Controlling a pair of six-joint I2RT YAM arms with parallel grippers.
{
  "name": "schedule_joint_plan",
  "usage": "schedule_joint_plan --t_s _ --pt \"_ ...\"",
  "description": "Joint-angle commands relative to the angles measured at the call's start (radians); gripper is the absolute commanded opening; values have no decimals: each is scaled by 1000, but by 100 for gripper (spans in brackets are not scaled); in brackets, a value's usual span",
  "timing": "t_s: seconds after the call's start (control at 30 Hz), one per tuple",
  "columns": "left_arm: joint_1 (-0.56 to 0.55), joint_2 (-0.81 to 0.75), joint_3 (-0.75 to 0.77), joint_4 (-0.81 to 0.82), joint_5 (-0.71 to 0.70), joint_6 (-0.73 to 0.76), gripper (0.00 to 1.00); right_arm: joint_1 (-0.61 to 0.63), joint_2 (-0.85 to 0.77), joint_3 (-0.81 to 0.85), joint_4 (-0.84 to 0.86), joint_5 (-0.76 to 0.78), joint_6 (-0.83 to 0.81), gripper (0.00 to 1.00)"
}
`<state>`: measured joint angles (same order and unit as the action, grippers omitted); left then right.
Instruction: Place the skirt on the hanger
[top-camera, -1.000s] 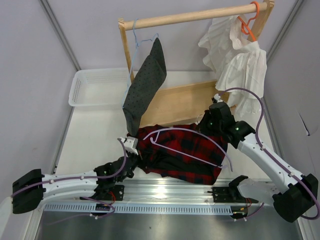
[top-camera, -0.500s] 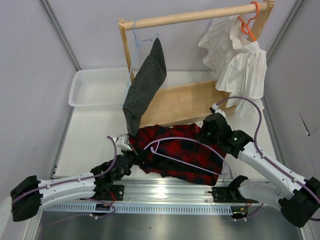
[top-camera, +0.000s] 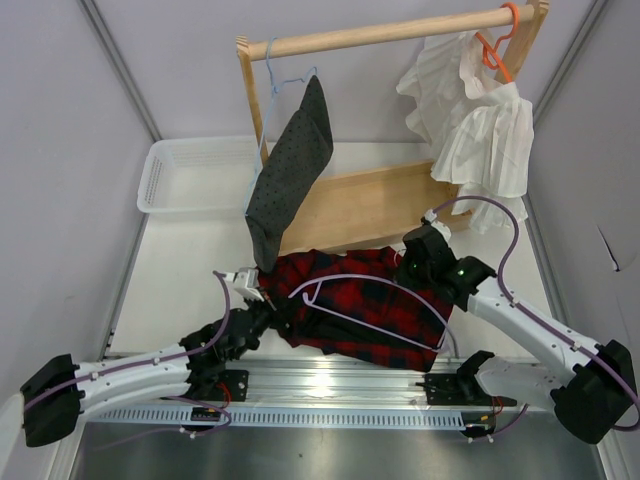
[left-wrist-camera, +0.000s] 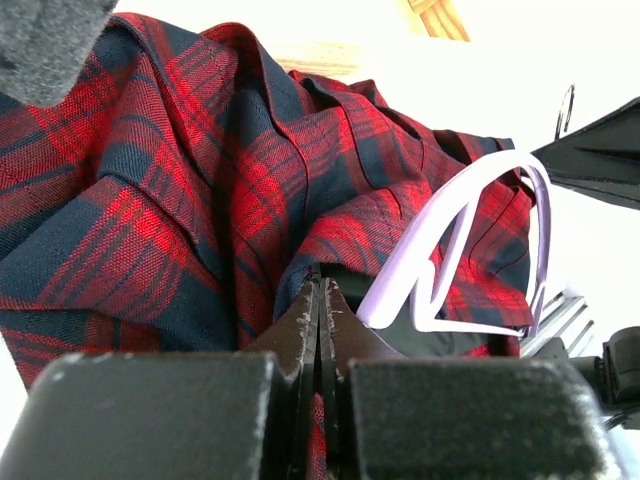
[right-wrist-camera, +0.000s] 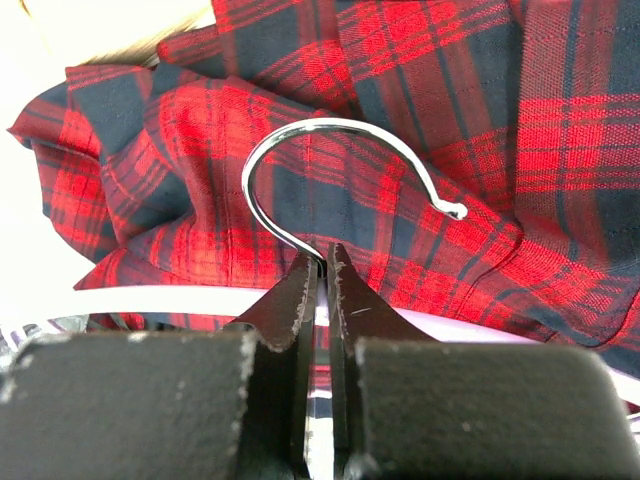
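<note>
The red-and-navy plaid skirt (top-camera: 365, 312) lies crumpled on the table in front of the rack. Over it lies the pale lilac hanger (top-camera: 395, 283), its arm curving across the fabric. My left gripper (top-camera: 270, 303) is at the skirt's left edge. In the left wrist view this gripper (left-wrist-camera: 320, 285) is shut on a fold of the skirt (left-wrist-camera: 190, 170), with the hanger (left-wrist-camera: 455, 225) just to the right. My right gripper (top-camera: 408, 272) is at the skirt's back right. In the right wrist view it (right-wrist-camera: 322, 255) is shut on the neck of the hanger's silver hook (right-wrist-camera: 300, 135), above the skirt (right-wrist-camera: 450, 90).
Behind the skirt stands a wooden rack (top-camera: 400, 32). A dark grey speckled garment (top-camera: 290, 170) hangs from it on a light blue hanger (top-camera: 275, 75), a white ruffled garment (top-camera: 480, 130) on an orange hanger (top-camera: 500, 45). A white basket (top-camera: 165, 180) sits back left.
My right gripper has come down a little with the hanger, which still lies over the skirt. My left gripper turned slightly in place, still holding the fabric.
</note>
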<state>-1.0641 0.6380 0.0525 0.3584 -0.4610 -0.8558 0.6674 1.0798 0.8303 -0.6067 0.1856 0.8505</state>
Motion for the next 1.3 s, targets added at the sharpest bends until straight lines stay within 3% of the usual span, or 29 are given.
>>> schedule_joint_plan --t_s 0.0,0.07,0.3,0.6,0.8,1.27 --pt "1 14 -88 56 84 30 9 -8 6 7 82 -18 58 0" --pt "3 18 -72 45 91 38 11 -11 15 9 88 -29 56 0" --pt "1 -12 -20 -76 74 69 33 -23 19 0 82 0 50 0" --pt "1 -55 35 -199 18 124 39 -38 3 -8 65 -23 22 0" --pt "1 -38 64 -226 13 152 36 -38 -4 -7 47 -18 7 0" --pt "1 61 148 -230 61 242 9 -35 -15 16 19 -11 -16 0"
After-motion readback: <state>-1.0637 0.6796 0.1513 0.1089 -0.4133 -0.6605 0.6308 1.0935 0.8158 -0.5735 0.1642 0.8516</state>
